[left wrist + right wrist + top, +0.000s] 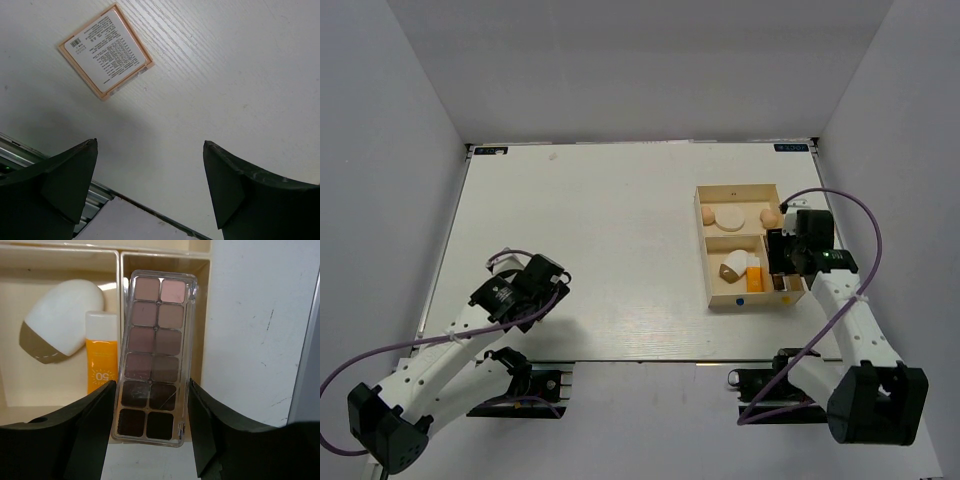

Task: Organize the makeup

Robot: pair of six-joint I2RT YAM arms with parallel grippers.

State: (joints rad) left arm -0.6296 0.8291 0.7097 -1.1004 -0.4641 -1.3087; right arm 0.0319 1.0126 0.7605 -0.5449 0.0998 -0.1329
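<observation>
White table [600,250], grey walls [400,100]. Right gripper [152,390] pinching long edges of brown eyeshadow palette [155,340] over narrow slot of wooden box [720,190]. Likely light, stiff, slick plastic; grip across width. Left gripper [150,144] wide open, empty, near square pinkish compact [106,50].

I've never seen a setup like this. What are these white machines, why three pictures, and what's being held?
These are two robot arms, the left arm and the right arm, bolted at the near edge of a white table. The wide picture looks down from above; the other two come from a camera on each wrist, so the dark shapes at the bottom are that arm's own fingers. The left gripper is open and empty, near a square pinkish compact lying on the table. The right gripper grips a brown eyeshadow palette in a narrow compartment of the wooden box; an orange tube and a teardrop sponge lie in the next one.
</observation>
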